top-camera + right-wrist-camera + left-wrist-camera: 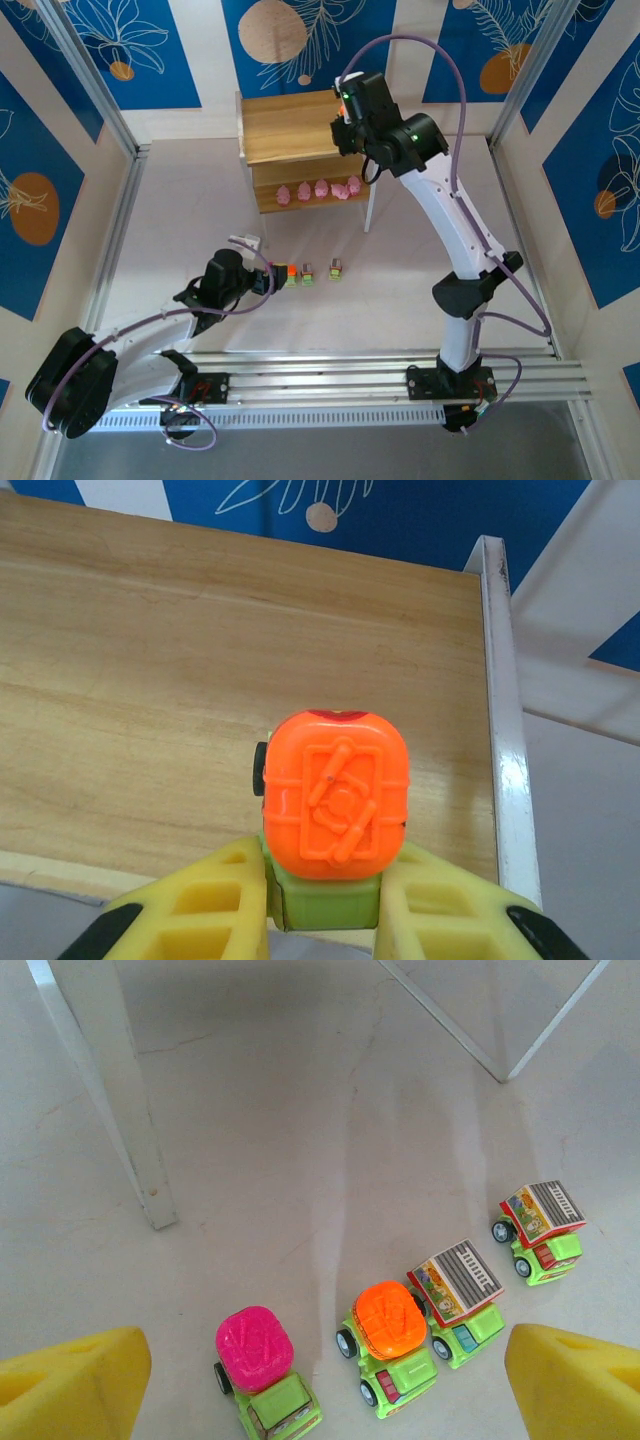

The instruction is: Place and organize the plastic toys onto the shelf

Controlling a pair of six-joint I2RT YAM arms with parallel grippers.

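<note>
Wood-and-white shelf with toy stock, listed by view

Top view: you have the shelf (266,198) at the far side with a row of pink figures (321,188) on its lower board, the right gripper (345,128) over the right part of the upper board (285,125), and the left gripper (262,281) low over the table (420,250) at the left end of a line of four green trucks (309,272). Left wrist view: your left fingers (75,1380) stand wide apart, holding nothing, above a pink-topped truck (265,1370), an orange-topped table truck (390,1345) and two grey-topped trucks (460,1300), all upright near a white shelf leg (120,1110). Right wrist view: your right fingers (200,910) are clamped on the green body of a held orange-topped truck (335,800) over the upper board (150,680) near its right edge; you cannot tell whether it touches the wood.
</note>
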